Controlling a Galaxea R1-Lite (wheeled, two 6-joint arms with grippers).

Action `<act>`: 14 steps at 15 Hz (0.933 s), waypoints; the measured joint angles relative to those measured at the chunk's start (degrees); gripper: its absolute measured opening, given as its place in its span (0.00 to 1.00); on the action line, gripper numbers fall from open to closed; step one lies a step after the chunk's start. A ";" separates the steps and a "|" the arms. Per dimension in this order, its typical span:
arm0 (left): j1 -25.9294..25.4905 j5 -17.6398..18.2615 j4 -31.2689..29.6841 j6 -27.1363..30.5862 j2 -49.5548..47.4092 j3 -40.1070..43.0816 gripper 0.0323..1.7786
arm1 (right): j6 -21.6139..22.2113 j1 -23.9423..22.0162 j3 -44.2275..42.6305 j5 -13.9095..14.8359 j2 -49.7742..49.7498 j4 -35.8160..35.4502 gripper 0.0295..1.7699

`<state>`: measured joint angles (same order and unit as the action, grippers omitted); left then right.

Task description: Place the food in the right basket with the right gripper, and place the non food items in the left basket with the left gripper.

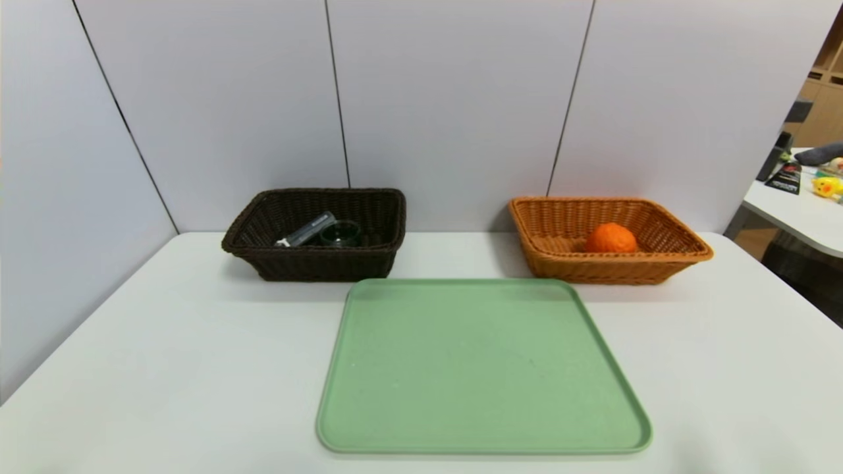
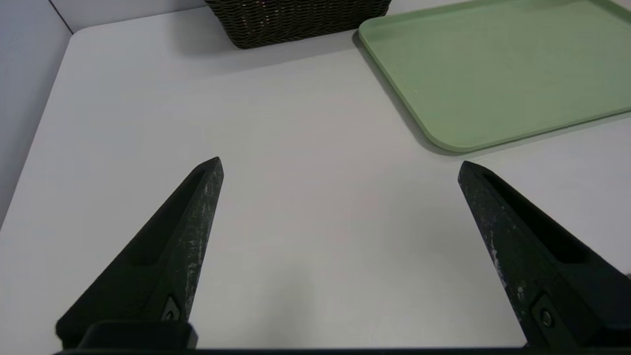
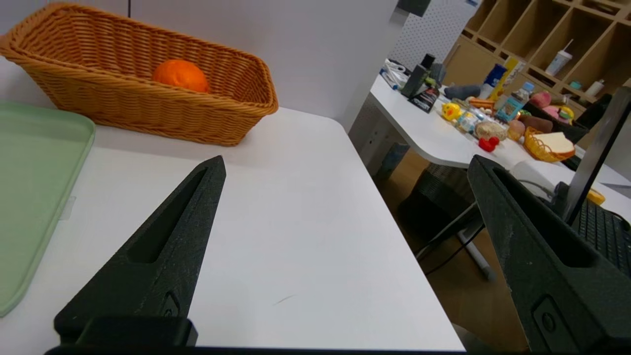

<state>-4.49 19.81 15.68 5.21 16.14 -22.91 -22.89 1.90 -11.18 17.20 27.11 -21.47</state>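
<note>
White table (image 1: pixel 164 368) with green tray (image 1: pixel 481 368), dark basket (image 1: pixel 316 257), orange-tan basket (image 1: pixel 606 266)

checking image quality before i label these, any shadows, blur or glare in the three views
Head view: soft even light, faint shadows under the dark brown basket and orange-tan basket, no glare on the green tray. Left wrist view: the left claw is sharp, with a thin shadow along the tray edge. Right wrist view: the right claw and orange fruit are clear; the far side table is cluttered.
</note>
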 joint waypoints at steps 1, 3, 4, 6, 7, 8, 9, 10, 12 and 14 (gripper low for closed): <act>0.79 -0.09 0.35 -0.06 -0.33 0.06 0.95 | 0.02 0.00 0.07 -0.41 -0.18 0.02 0.96; 2.10 -0.20 1.13 -0.44 -0.93 0.30 0.95 | 0.02 0.00 0.16 -0.54 -0.52 0.02 0.96; 2.28 -0.16 1.18 -0.41 -1.16 0.50 0.95 | -0.01 -0.01 0.16 -0.54 -0.74 0.00 0.96; 2.54 -0.13 1.02 -0.41 -1.43 1.11 0.95 | -0.04 -0.11 0.13 -0.52 -1.15 -0.02 0.96; 2.65 -0.13 0.91 -0.41 -1.65 1.35 0.95 | -0.01 -0.17 0.11 -0.52 -1.38 -0.02 0.96; 2.62 -0.20 0.83 -0.50 -1.93 1.58 0.95 | -0.01 -0.23 0.11 -0.52 -1.73 0.00 0.96; 2.62 -0.20 0.77 -0.69 -2.34 1.91 0.95 | 0.02 -0.26 0.16 -0.48 -2.15 0.02 0.96; 2.58 -0.22 0.77 -0.80 -2.76 2.29 0.95 | 0.02 -0.33 0.46 -0.52 -2.67 0.05 0.96; 2.58 -0.24 0.77 -0.83 -3.79 3.01 0.95 | 0.02 -0.72 1.43 -0.50 -3.94 0.06 0.96; 2.58 -0.22 0.72 -0.85 -4.88 3.64 0.95 | 0.05 -1.35 2.30 -0.50 -5.42 0.09 0.96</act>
<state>-1.90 19.59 16.40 4.35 11.26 -19.26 -22.85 0.55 -8.87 16.70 21.69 -21.38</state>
